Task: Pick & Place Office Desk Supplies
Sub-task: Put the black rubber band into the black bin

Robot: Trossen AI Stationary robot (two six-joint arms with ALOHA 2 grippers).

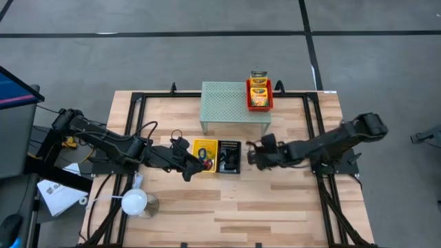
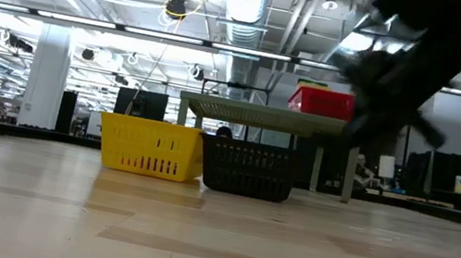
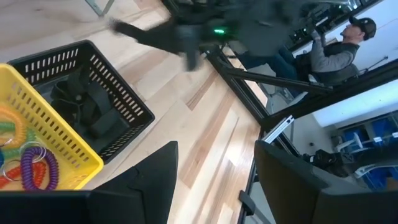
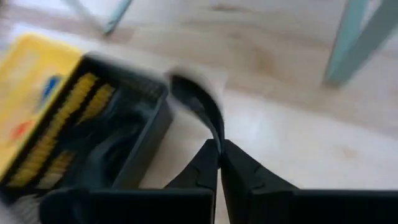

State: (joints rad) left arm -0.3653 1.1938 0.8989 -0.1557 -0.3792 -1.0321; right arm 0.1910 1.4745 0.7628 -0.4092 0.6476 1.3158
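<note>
A yellow basket (image 1: 203, 154) holding coloured ring bands (image 3: 28, 165) stands beside a black basket (image 1: 229, 157) with small black clips (image 3: 84, 106) in it. My left gripper (image 1: 189, 169) hovers open at the yellow basket's near left corner; its fingers (image 3: 149, 183) frame bare table. My right gripper (image 1: 250, 155) is just right of the black basket, shut on a small black clip (image 4: 198, 102). Yellow-green crayon boxes (image 1: 259, 91) sit in a red bin on the pale green mesh shelf (image 1: 231, 102). My right gripper pinches the black clip between its two fingertips (image 4: 211, 158). It holds the clip's nearer end (image 4: 217, 138). The rest curves out beyond the tips as a thin dark loop over the table beside the black basket (image 4: 112, 143). The view is blurred, so finer detail does not show.
A white round-headed lamp (image 1: 136, 202) stands near the table's left near corner. The shelf's legs (image 4: 357, 40) rise just beyond my right gripper. Bare wood (image 1: 275, 207) lies across the near half of the table. People show in the room behind.
</note>
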